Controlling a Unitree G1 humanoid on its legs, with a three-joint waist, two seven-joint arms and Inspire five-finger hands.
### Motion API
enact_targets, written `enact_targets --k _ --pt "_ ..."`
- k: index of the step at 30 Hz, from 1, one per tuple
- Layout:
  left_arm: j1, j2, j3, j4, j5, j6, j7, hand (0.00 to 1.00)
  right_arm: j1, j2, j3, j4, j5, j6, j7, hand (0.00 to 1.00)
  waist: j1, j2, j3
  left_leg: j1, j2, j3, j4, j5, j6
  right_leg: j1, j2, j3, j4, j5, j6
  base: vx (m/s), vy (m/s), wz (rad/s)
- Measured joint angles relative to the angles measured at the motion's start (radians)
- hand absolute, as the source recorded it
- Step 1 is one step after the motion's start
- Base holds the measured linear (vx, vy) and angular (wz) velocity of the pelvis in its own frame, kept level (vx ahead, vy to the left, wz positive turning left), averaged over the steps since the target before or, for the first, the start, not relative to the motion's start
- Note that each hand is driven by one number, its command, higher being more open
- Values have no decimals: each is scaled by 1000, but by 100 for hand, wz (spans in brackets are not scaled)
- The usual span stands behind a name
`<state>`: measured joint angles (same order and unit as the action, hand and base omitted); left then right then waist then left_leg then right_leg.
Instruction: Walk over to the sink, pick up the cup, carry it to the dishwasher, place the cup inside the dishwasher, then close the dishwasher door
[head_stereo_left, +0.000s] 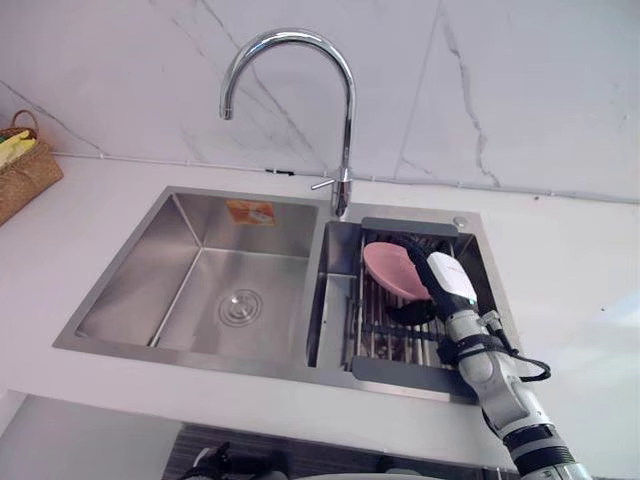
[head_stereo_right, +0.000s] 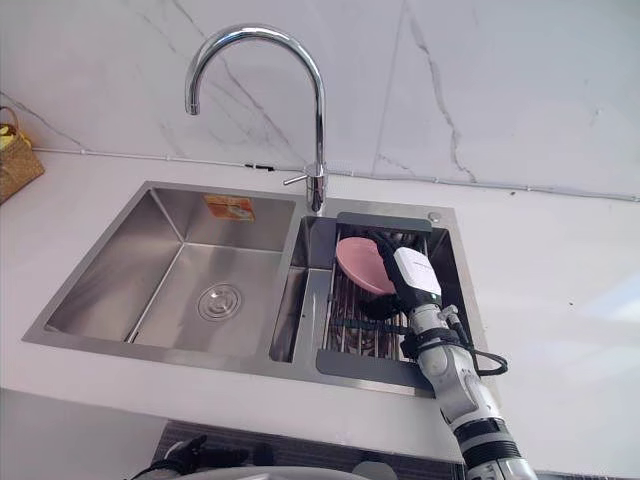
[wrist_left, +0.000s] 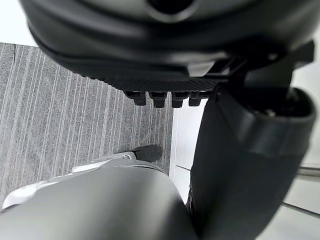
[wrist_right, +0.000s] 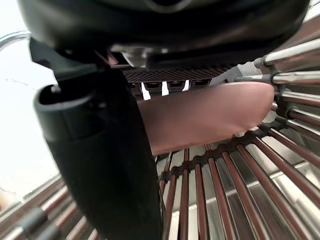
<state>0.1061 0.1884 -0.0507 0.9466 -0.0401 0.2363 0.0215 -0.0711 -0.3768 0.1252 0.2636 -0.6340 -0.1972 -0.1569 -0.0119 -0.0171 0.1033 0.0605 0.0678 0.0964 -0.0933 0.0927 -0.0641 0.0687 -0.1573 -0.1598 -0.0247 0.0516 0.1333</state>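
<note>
- The steel sink (head_stereo_left: 190, 270) fills the middle of the head views, with the curved faucet (head_stereo_left: 347, 110) rising behind the divider between its two basins.
- A dish rack (head_stereo_left: 400, 370) of bars sits in the basin at centre right.
- The pink cup (head_stereo_left: 390, 268) lies on its side on that rack, toward the rack's upper end.
- The right hand (head_stereo_left: 450, 280) comes up from the lower right and reaches around the cup; in the right wrist view its fingers lie along the far side of the cup and its thumb (wrist_right: 100, 165) stands on the near side.
- The left hand (wrist_left: 165, 50) hangs over grey striped floor (wrist_left: 75, 125), fingers relaxed, nothing in them.
- A woven basket (head_stereo_left: 25, 170) stands on the white counter (head_stereo_left: 560, 270) at the left edge.
</note>
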Motion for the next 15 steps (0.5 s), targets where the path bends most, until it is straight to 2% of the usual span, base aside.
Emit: enact_targets --k 3,10,15 --pt "-2 0 0 0 0 1 -1 100 -4 5 3 5 -29 -1 -8 0 3 0 0 -1 0 -1 0 0 0 0 0 -2 0 0 0 -11 -2 1" --pt "-3 0 0 -1 0 1 -3 100 -40 5 4 7 -80 -20 -167 0 10 0 0 -1 0 -4 0 2 -1 2 0 -5 0 0 0 -10 -2 1" --pt "-3 0 0 -3 1 1 -5 100 -43 5 5 6 -78 -22 -186 0 14 0 2 -1 0 -3 0 2 -1 2 0 -4 0 0 0 0 0 0"
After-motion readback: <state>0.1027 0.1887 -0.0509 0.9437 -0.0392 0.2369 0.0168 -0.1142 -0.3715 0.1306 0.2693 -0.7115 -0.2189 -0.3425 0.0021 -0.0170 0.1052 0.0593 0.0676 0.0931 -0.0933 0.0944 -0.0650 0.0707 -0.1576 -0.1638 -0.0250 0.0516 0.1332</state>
